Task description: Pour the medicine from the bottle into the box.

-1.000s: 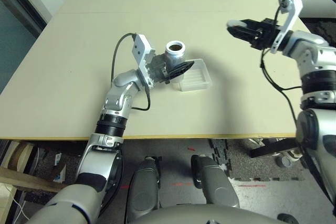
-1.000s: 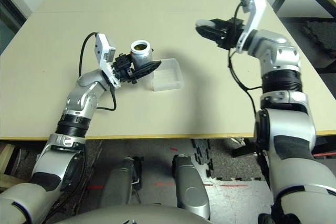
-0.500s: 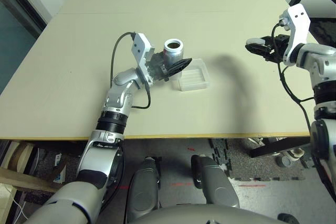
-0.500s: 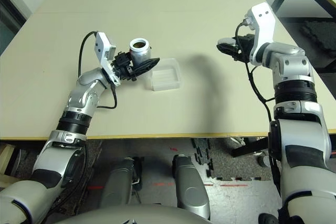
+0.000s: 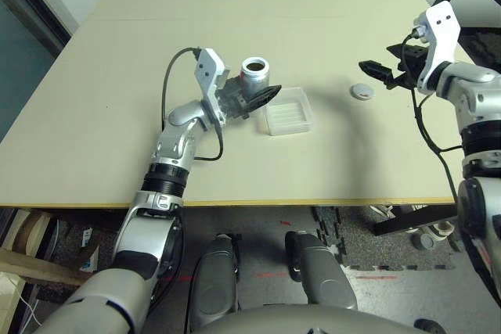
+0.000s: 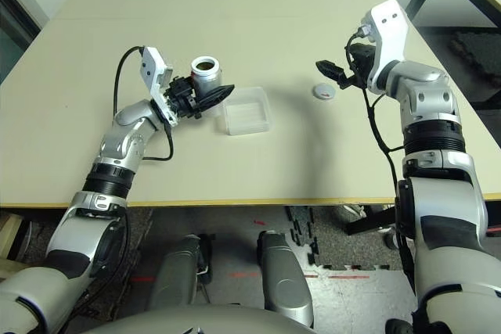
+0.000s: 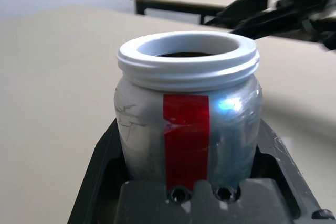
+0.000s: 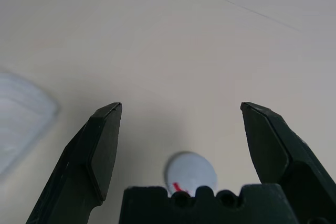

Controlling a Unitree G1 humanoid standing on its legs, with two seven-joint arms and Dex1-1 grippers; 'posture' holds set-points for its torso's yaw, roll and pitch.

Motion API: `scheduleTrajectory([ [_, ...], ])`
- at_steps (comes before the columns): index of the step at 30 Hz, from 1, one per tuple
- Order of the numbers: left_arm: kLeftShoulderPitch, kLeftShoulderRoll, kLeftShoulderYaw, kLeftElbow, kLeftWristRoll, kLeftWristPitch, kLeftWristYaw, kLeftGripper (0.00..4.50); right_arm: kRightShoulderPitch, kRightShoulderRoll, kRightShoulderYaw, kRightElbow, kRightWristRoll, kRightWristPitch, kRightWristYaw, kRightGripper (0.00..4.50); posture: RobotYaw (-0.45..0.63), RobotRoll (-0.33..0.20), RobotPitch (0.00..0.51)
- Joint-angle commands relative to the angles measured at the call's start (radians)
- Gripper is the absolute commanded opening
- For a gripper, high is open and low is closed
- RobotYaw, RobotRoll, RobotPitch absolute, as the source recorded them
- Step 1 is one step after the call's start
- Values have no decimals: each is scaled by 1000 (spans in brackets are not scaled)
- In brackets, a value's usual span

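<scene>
The left gripper (image 5: 262,98) clamps the uncapped bottle (image 5: 254,77) upright beside the box (image 5: 286,111) (unpoured); the right gripper (image 8: 181,129) gapes empty above the cap (image 5: 362,91).

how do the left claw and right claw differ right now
The left claw is shut on the bottle, held upright with its mouth open beside the box. The right claw is open and holds nothing, with the small round cap lying on the table below it. Both have black fingers.

Right pincer (image 8: 181,145) has released the cap (image 5: 362,91) onto the table (image 5: 117,115).
</scene>
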Motion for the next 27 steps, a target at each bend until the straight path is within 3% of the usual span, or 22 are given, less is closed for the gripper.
scheduleTrajectory([
  [1, -40, 38, -13, 72, 64, 49, 40, 2630, 50, -33, 36, -62, 2, -38, 109, 4500, -162, 0, 137],
  [7, -105, 82, -20, 163, 128, 47, 75, 2630, 129, -83, 85, -147, 13, -103, 319, 4500, -161, 0, 136],
  [16, -143, 100, -37, 218, 174, 54, 37, 2630, 188, -75, 89, -228, 47, -116, 411, 4500, -165, 0, 135],
  [27, -223, 141, -232, 214, 456, -126, 121, 2630, 196, -38, 97, -241, 41, -117, 378, 4500, -165, 0, 132],
])
